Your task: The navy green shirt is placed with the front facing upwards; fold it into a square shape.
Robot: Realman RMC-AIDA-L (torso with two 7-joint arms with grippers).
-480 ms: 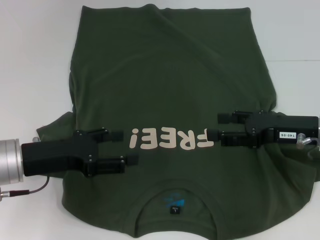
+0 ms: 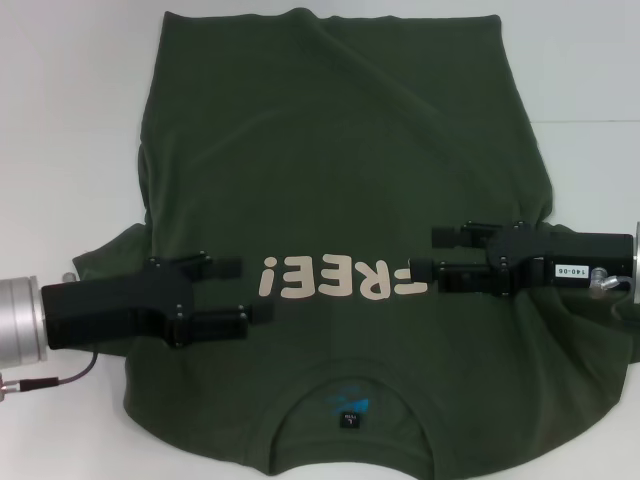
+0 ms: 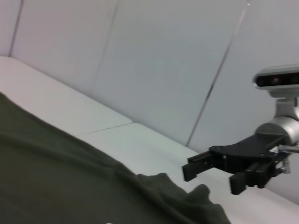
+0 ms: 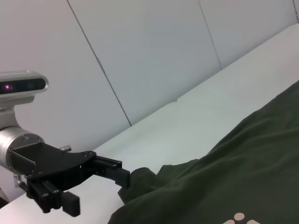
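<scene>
Shirt (image 2: 340,180) is lying flat, front up, on the white bench (image 2: 70,120), unfolded. The left hand is moving, the right has been still since half a second ago: left hand (image 2: 240,290) beside the "!" of the lettering (image 2: 335,277), right hand (image 2: 435,250) beside the "F". Both are hovering open and empty, so no fold is begun yet.

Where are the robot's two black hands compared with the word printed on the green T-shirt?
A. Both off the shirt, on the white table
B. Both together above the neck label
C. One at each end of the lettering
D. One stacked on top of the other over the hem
C: in the head view the left hand sits beside the "!" end and the right hand beside the "F" end of the cream "FREE!" lettering on the navy green shirt.
</scene>
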